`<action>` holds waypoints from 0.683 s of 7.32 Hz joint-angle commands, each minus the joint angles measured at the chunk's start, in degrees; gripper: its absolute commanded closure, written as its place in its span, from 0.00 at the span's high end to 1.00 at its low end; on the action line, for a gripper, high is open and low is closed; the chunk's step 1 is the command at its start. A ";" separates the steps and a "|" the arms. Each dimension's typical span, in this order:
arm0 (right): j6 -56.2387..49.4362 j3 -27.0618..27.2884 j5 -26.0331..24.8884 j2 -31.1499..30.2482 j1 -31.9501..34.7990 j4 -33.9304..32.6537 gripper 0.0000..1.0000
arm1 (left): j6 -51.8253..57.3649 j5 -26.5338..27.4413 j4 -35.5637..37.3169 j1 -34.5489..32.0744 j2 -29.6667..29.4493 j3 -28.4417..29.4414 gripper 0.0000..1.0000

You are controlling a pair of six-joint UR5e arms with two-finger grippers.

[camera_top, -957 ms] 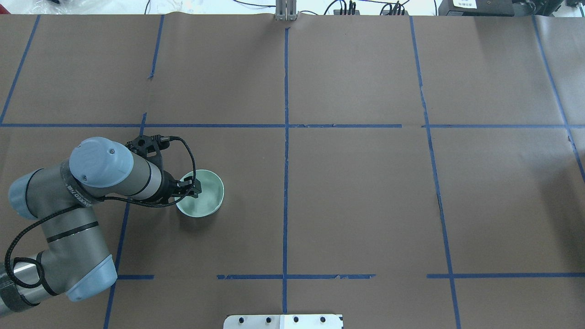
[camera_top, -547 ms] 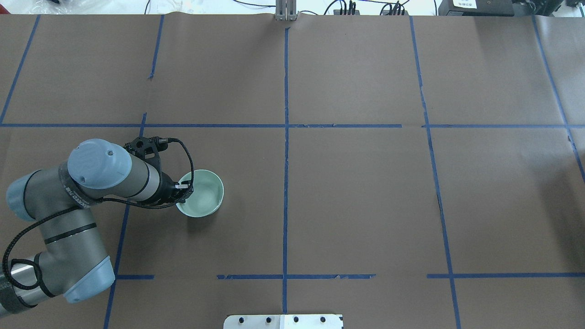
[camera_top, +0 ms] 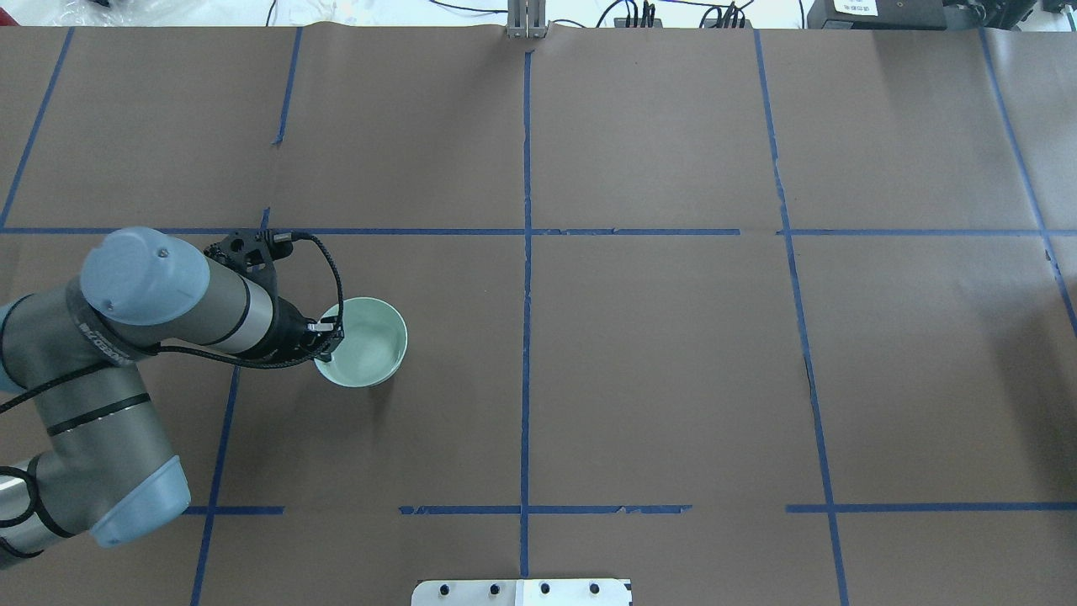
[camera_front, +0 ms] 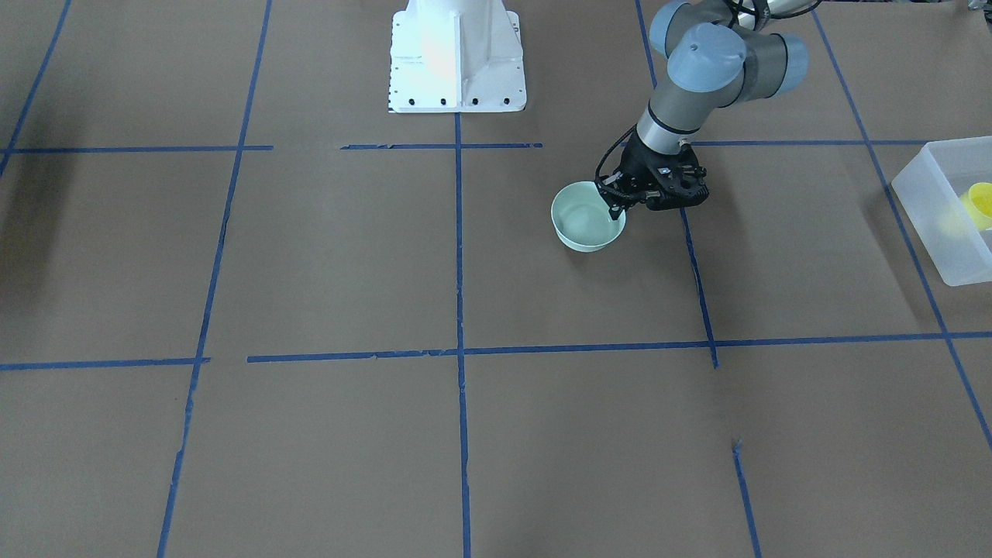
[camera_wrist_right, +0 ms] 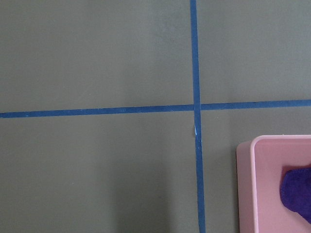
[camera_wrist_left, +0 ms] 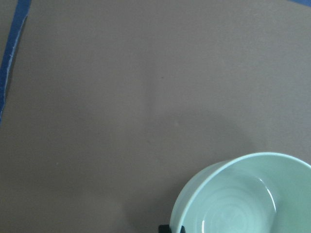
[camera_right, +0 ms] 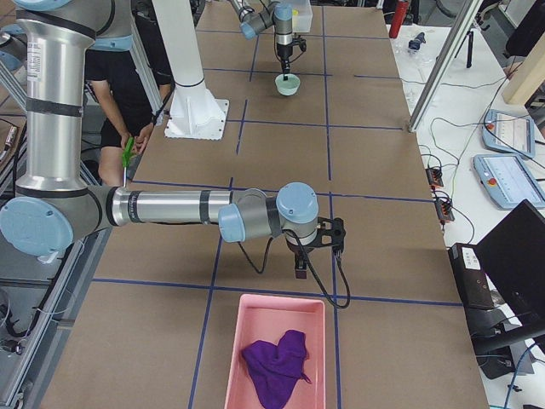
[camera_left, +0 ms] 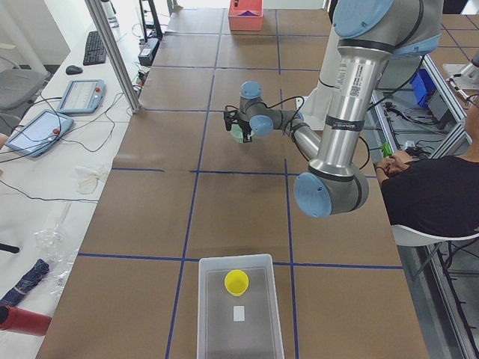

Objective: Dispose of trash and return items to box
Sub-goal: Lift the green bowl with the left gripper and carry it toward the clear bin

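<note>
Containers stood at both ends of the counter (camera_top: 673, 353). At the robot's left end the box (camera_left: 239, 321), frosted and straight-walled, held the yellow cup (camera_left: 236, 282) upright near its far wall, with a small white patch (camera_left: 238, 313) on the floor beside it. From the front view the box (camera_front: 942, 209) was cut by the frame edge and the cup (camera_front: 980, 203) showed as a yellow blur through the wall. At the right end a pink tray (camera_right: 277, 354) held a crumpled purple cloth (camera_right: 277, 366); the right wrist camera caught one corner of that tray (camera_wrist_right: 272, 184) and an edge of the cloth (camera_wrist_right: 297, 189).

The bowl (camera_top: 366, 345) was pale mint green, round, wide and shallow, with a glossy inside and nothing in it. It was held mouth up just above the robot's left half of the counter, over one square of the blue tape (camera_top: 526, 337) grid, well apart from the box.

The left tool (camera_top: 326, 337) was closed narrowly over the bowl's rim on the side nearest the arm, one finger inside the wall and one outside. The bowl's base did not touch the counter. The right tool (camera_right: 300, 268) hung just beyond the pink tray; it stood fully open.
</note>
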 commanded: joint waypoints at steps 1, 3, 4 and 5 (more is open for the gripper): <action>-0.11 -2.01 -1.47 2.60 -0.93 -0.01 1.00 | 10.43 -3.40 6.24 -11.31 0.08 -2.36 0.00; -0.90 -2.03 -1.12 2.79 -0.93 0.08 1.00 | 20.37 -3.49 9.68 -17.30 0.60 -2.63 0.00; -3.34 -1.77 -1.55 2.71 -0.85 -0.01 1.00 | 27.99 -3.57 13.01 -20.64 0.69 -2.54 0.00; -6.59 -1.94 -1.64 2.36 -0.76 -0.10 1.00 | 34.50 -3.66 15.30 -24.76 0.95 -2.19 0.00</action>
